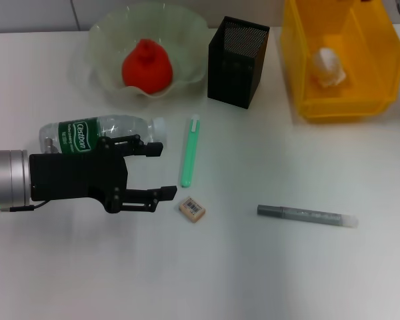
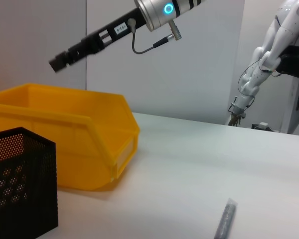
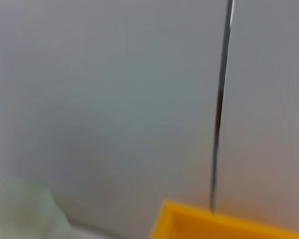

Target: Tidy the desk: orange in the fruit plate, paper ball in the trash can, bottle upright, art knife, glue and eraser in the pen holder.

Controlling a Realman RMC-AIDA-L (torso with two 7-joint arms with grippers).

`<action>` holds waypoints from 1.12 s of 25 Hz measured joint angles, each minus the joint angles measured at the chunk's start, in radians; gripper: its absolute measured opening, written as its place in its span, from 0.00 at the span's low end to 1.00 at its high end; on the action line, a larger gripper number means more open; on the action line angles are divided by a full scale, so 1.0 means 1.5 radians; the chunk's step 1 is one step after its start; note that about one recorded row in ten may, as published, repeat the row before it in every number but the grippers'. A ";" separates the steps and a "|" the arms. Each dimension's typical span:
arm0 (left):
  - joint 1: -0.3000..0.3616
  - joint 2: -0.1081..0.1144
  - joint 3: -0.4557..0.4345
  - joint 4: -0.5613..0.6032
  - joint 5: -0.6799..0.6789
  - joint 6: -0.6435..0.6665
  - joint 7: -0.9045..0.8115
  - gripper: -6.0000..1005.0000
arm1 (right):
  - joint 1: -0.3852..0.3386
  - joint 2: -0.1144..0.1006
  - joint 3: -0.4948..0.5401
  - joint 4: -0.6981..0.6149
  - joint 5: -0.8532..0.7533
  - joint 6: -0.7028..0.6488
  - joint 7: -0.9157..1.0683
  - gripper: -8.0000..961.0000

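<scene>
my left hand [image 1: 161, 171] hung spread apart beside the lying bottle [image 1: 103, 133], so i needed to straddle its middle squarely before closing.

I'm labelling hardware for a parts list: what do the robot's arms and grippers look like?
The left gripper is matte black with two flat fingers on a boxy body, mounted on a silver cylindrical wrist with a small green light. The right arm is silver, with a glowing cyan ring, a grey cable and a white label.
</scene>
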 joint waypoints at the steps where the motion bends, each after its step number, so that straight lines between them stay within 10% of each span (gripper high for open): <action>1: 0.000 0.000 0.000 0.000 0.000 0.000 0.000 0.76 | -0.013 0.000 0.002 0.001 0.056 0.008 -0.031 0.85; 7: -0.001 0.000 -0.003 0.000 0.000 0.000 0.000 0.76 | -0.095 -0.036 0.008 0.140 0.625 -0.135 -0.422 0.86; 12: -0.003 0.001 -0.010 0.000 0.000 0.000 0.000 0.76 | -0.102 -0.081 0.006 0.319 0.787 -0.361 -0.629 0.86; 18: -0.005 0.001 -0.010 0.000 0.003 -0.001 -0.002 0.75 | -0.105 -0.086 0.000 0.378 0.658 -0.441 -0.710 0.86; 28: -0.012 0.015 -0.010 0.002 0.005 -0.012 -0.036 0.75 | -0.136 -0.045 0.004 0.387 0.413 -0.364 -0.768 0.86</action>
